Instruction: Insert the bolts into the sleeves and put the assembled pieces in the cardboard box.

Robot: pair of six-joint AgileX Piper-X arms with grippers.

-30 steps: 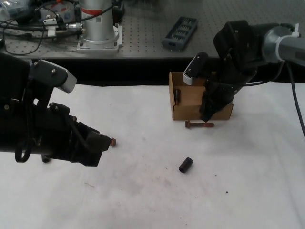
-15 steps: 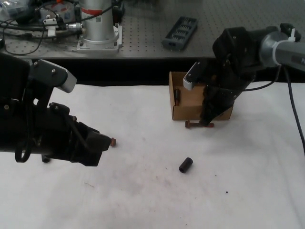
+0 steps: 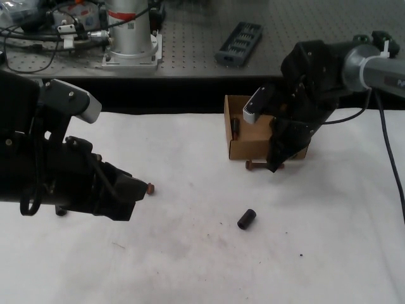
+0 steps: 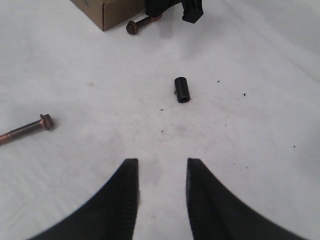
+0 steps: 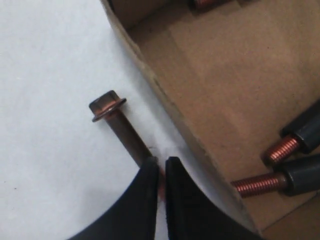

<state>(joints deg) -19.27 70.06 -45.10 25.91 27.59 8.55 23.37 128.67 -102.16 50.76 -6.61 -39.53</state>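
A: Two questions: how far along is this, and what do the parts look like?

B: Partly done, I'd judge. A white sheet [image 3: 190, 266] covers the bench. At its far side stands the open cardboard box [image 3: 250, 151]. At least two assembled pieces [image 5: 295, 177] lie inside it, dark sleeves with coppery threads sticking out.

A: What is left?

B: Two loose bolts and one loose sleeve, as far as I can see. The right gripper [image 5: 160, 185] is down at the box's front wall. Its jaws are almost pressed together, just above the shank of one bolt [image 5: 116, 120] that lies on the sheet just beside the box. The left gripper [image 4: 160, 200] hovers over the sheet on the left side, jaws spread with nothing between them. The second bolt [image 4: 27, 129] lies close to that arm, well apart from the box.

A: And the sleeve?

B: The sleeve [image 4: 182, 89] is a short black tube. It lies on its side in the open between the two arms, with one hollow end showing. Both bolts are copper-coloured with flanged hex heads.
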